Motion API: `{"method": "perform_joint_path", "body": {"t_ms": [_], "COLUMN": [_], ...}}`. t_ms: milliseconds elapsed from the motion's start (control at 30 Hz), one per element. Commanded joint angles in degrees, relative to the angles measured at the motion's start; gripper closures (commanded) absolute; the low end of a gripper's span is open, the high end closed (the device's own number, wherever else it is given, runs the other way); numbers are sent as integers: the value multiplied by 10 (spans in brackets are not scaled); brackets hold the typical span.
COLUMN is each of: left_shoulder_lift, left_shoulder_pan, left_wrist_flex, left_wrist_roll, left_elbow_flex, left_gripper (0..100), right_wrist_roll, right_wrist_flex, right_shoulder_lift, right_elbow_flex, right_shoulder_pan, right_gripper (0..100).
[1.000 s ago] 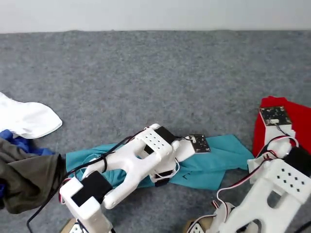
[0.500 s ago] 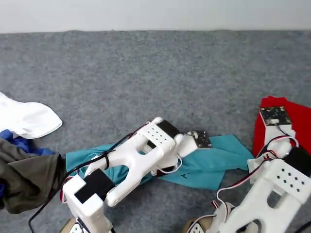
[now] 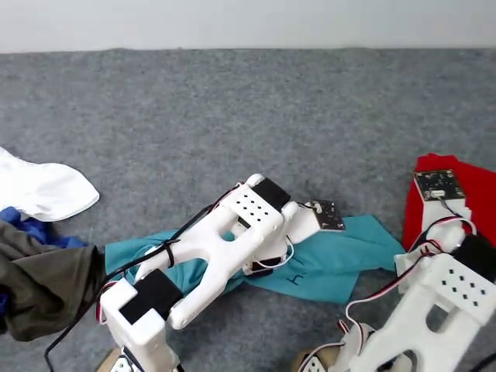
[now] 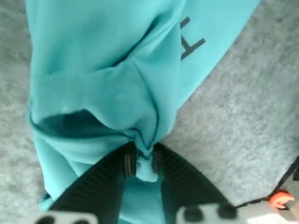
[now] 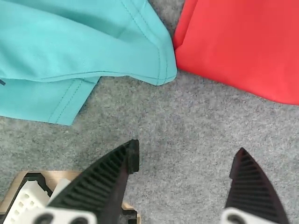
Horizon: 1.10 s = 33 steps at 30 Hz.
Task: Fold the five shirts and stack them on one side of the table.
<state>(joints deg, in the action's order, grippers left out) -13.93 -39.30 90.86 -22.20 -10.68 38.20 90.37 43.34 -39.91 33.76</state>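
Setting: a robotics lab test bench. Evidence: two white, printed-looking arms, the left arm [image 3: 225, 248] and right arm [image 3: 434, 310], based at 6 o'clock, with exposed wires [image 3: 431, 232] and a bare circuit board [image 3: 438, 184]. The table [image 3: 232, 116] is covered in grey carpet-like fabric and carries a teal shirt [image 3: 349, 252]. A plain white wall [image 3: 248, 23] stands at 12 o'clock.

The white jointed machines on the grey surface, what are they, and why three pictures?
They are two small robot arms meant to fold shirts. One picture looks down over the grey table; the other two come from a camera on each arm's wrist. The left arm has its fingers shut on a fold of the teal shirt. The right arm holds its fingers open above bare table near the red shirt, holding nothing. At the left edge of the overhead picture lie a white shirt, a blue shirt and a dark shirt, unfolded.
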Motion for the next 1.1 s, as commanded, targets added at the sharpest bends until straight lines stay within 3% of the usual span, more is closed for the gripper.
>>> {"method": "perform_joint_path", "body": {"t_ms": [0,367,600,933,1067], "left_shoulder_lift": [3,9,9,3,8], "left_shoulder_pan": [7,7,7,7,7], "left_wrist_flex": [-11,-5,43,18,10], "left_wrist_roll": [-7,-7,-9,-9,-9], "left_elbow_flex": [1,8,52,48,48], "left_gripper": [913,914,914,914,985], "right_wrist_roll": [8,8,8,8,8], "right_wrist_flex": [-1,-2,-2,-3,-3], "right_shoulder_lift": [12,10,7,7,7], "right_elbow_flex": [33,33,33,33,33], "right_shoulder_pan": [2,2,2,2,2], "right_gripper": [685,685,685,685,685]}}
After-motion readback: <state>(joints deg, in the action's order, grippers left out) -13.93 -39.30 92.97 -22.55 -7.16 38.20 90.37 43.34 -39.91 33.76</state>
